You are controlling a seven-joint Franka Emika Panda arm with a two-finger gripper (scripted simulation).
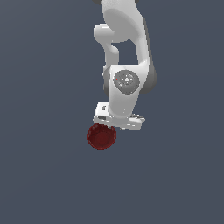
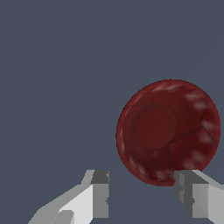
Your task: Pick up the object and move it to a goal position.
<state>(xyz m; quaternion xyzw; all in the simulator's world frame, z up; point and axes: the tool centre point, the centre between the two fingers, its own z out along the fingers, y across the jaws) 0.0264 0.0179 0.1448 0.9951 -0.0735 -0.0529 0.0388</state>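
The dark red bowl [image 1: 101, 136] sits on the plain grey surface [image 1: 39, 175], just beyond the arm's wrist in the exterior view and partly tucked under the white hand, a little toward that view's left of it. The gripper [image 2: 142, 192] hangs above with its fingers [image 2: 100, 194] spread wide and nothing between them; the wrist view shows the bowl's rim reaching one finger's tip while most of the bowl lies outside the gap. The step in hand looks like lining up for the grasp, and doing it well probably means shifting the hand sideways until one wall of the bowl is centred between the fingers before any descent (the bowl seems wider than the opening, so it cannot fit whole between them). Taking one sloping wall between the fingers looks needed, as the hand cannot span the whole bowl, and a rim pushed from one side could slide or tip. The wrist view gives what the exterior view cannot: the open gap, the offset of the bowl from it, and the bowl's hollow inside. The exterior view alone shows the arm's posture over the bowl. No goal marker shows in either view.
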